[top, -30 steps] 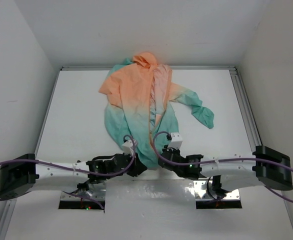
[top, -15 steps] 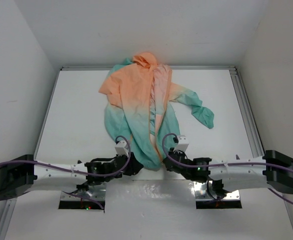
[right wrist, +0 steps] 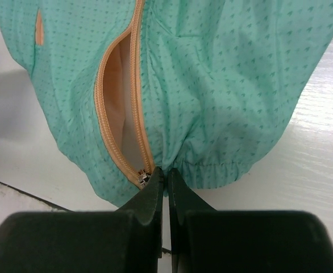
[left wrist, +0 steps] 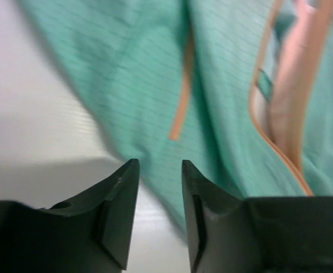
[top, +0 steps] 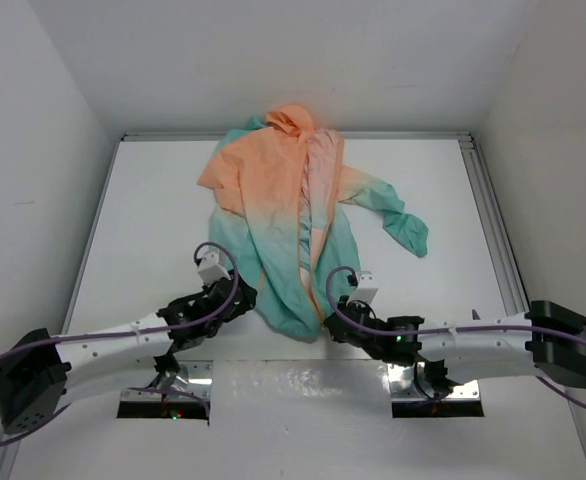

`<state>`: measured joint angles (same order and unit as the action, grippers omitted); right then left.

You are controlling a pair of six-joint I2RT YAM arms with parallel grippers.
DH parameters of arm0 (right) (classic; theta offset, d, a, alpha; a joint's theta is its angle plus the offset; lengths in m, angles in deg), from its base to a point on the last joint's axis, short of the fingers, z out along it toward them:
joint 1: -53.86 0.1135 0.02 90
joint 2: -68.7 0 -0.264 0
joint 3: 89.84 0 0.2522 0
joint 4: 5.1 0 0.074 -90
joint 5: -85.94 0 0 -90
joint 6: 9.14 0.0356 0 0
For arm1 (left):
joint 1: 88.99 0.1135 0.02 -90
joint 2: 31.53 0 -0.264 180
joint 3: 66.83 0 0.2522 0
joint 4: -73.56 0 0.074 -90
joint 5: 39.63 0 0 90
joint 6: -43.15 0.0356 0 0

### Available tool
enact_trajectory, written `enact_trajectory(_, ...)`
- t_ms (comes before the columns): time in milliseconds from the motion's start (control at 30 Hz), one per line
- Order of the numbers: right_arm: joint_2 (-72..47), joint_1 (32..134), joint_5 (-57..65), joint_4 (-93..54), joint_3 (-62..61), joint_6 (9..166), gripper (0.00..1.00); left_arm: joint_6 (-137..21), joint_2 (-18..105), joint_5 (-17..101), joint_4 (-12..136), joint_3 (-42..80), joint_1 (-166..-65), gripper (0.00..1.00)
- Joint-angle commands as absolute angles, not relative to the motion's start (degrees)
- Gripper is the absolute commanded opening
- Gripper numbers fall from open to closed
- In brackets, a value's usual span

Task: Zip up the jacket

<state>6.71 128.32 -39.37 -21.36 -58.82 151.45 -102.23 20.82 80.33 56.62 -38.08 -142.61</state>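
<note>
The jacket (top: 273, 200) lies on the white table, peach-orange top and hood at the far side, teal bottom toward me. Its orange front zipper (right wrist: 118, 102) is open above the hem, showing pale lining; the metal slider (right wrist: 144, 179) sits at the hem. My right gripper (right wrist: 167, 170) is shut on the teal hem just right of the slider; it also shows in the top view (top: 330, 322). My left gripper (left wrist: 159, 168) is open and empty, over bare table at the jacket's left teal edge; it also shows in the top view (top: 241, 297).
The jacket's right sleeve (top: 398, 222) stretches out toward the right. A metal rail (top: 488, 215) runs along the table's right edge. White walls enclose the table on three sides. Two openings (top: 163, 395) in the near surface hold the arm bases.
My left gripper has let go of the hem, opened, and swung left and away from the jacket's bottom. My right gripper has stayed shut at the hem by the slider.
</note>
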Motion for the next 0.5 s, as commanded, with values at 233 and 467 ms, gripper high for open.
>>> enact_trajectory(233, 2.9, 128.7, -39.0, -13.5, -58.6, 152.3, 0.0, -97.8, 30.4, 76.0, 63.2, -35.0, -133.6, 0.25)
enact_trajectory(467, 0.7, 128.7, -41.8, -6.1, -59.6, 159.1, 0.0, -94.0, 42.2, 77.8, 66.0, -26.1, -129.6, 0.1)
